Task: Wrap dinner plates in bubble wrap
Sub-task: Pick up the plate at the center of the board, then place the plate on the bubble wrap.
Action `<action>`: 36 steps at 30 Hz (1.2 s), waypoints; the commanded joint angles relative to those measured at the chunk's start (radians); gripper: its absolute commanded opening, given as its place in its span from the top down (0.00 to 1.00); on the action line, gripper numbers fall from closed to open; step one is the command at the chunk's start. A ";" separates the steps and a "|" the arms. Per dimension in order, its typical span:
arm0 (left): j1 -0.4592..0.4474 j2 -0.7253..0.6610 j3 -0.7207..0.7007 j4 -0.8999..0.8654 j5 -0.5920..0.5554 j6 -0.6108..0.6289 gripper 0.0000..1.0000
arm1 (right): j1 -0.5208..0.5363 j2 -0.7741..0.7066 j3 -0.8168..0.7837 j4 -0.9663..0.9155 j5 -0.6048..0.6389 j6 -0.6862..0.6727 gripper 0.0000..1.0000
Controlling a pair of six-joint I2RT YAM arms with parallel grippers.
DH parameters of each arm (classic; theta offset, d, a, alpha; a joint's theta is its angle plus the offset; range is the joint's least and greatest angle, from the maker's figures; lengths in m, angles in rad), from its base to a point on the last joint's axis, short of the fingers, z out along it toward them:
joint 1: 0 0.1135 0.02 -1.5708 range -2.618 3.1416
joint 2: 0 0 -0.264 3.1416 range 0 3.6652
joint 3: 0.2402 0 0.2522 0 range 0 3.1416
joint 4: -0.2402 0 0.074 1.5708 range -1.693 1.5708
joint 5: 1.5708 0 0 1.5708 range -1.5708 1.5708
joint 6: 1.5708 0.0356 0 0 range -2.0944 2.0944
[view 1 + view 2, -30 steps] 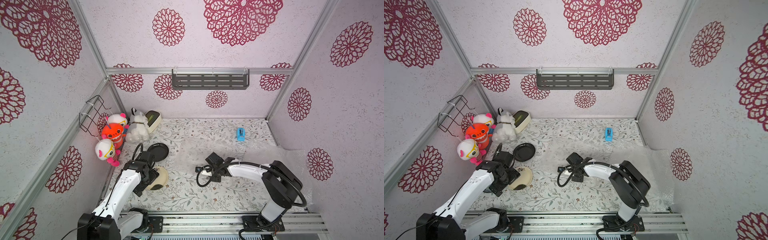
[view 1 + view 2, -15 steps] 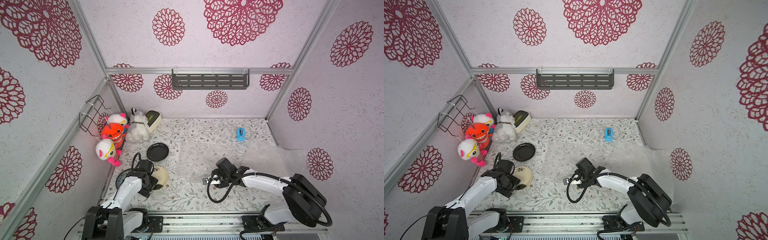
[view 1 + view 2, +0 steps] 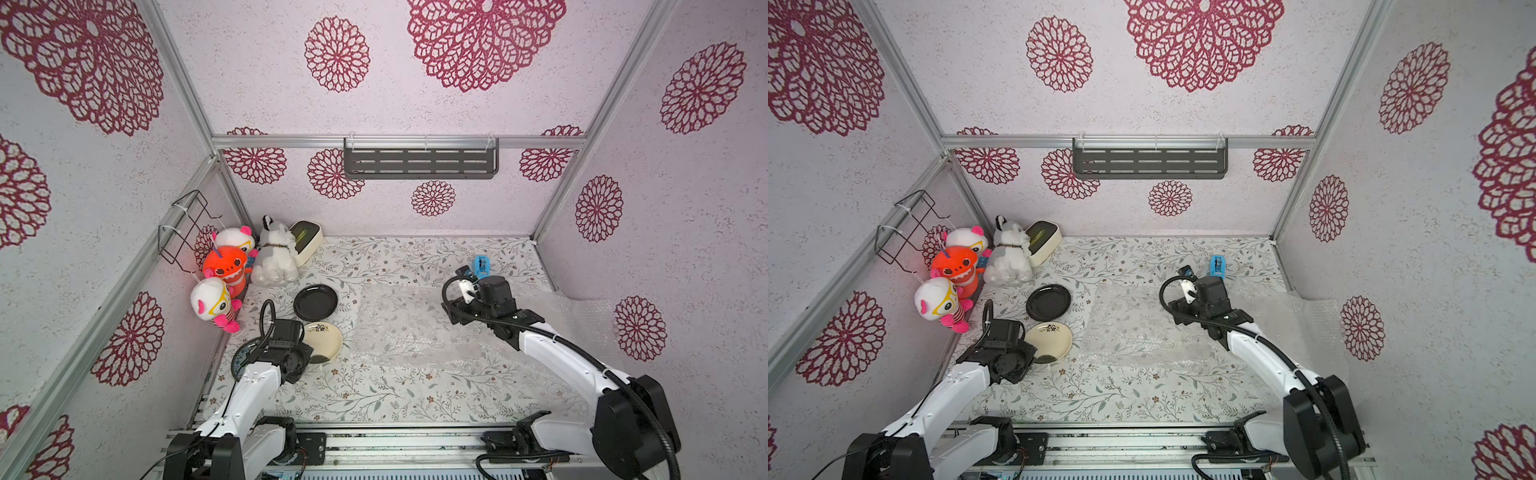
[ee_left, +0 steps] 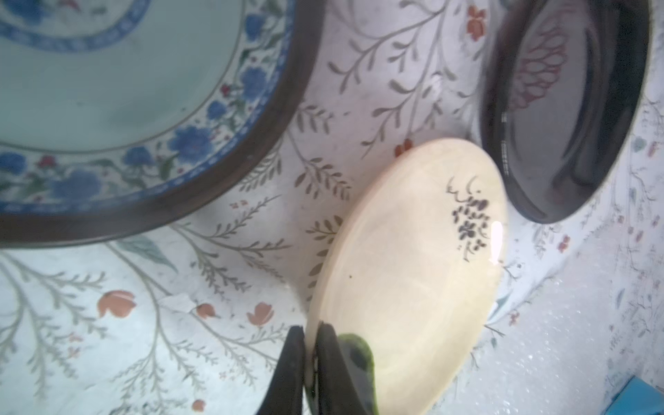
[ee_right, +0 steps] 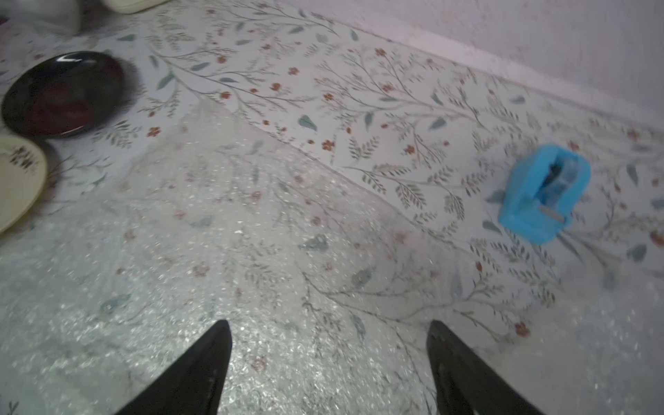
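So the left gripper [image 4: 309, 330] is pinched tight on the rim of the cream plate [image 4: 413, 273], a glossy little thing with a dark flower sprig near one edge. It sits at the left side of the table, right beside the shiny black plate [image 3: 315, 302], and the edge of the pale teal plate [image 4: 107, 90] with its blue floral border and dark rim is close by too. The bubble wrap [image 3: 415, 328] lies flat mid-table, clear and sparkly, with the tablecloth pattern showing through. The right gripper [image 5: 328, 322] hangs over it with jaws spread wide and nothing in them, near the blue tape dispenser [image 5: 542, 194].
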 commanded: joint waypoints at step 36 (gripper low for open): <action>-0.311 0.531 0.496 0.347 0.420 0.426 1.00 | 0.060 0.098 0.129 -0.105 0.157 0.503 0.01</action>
